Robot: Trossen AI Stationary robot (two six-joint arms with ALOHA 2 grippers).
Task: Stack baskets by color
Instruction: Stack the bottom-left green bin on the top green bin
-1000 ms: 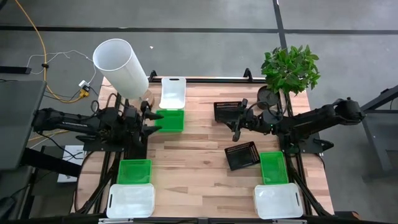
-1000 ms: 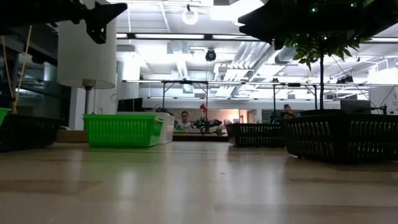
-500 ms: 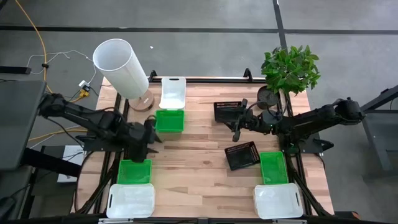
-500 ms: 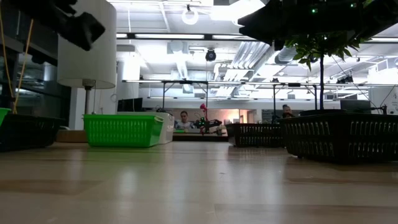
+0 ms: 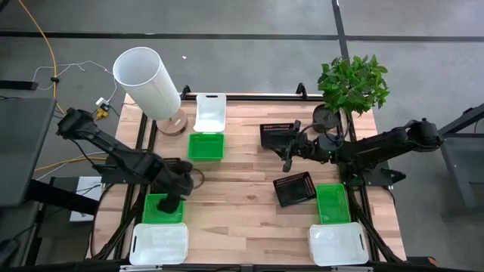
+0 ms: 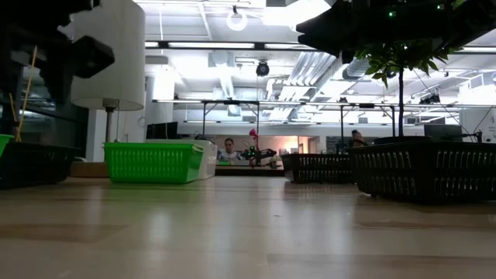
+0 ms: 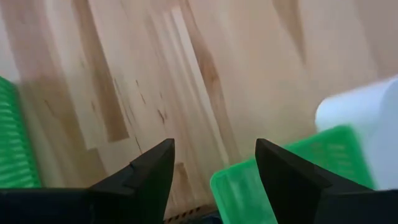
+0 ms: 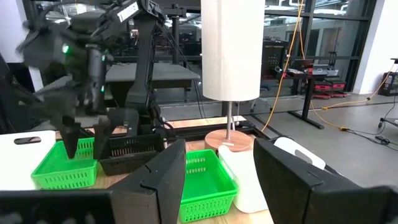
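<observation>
Above the green basket (image 5: 163,208) at the desk's (image 5: 242,219) near left, beside a white basket (image 5: 159,243), the left end effector (image 5: 171,202) hangs with fingers spread and empty, while the right end effector (image 5: 288,157) hovers parted, holding nothing, between two black baskets (image 5: 294,188) at mid-desk.

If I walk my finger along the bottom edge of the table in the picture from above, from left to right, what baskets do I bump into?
White plastic basket with handle cutouts → bright green plastic basket just behind it → black mesh-sided basket, tilted → another bright green plastic basket → another white plastic basket at the right corner.
</observation>
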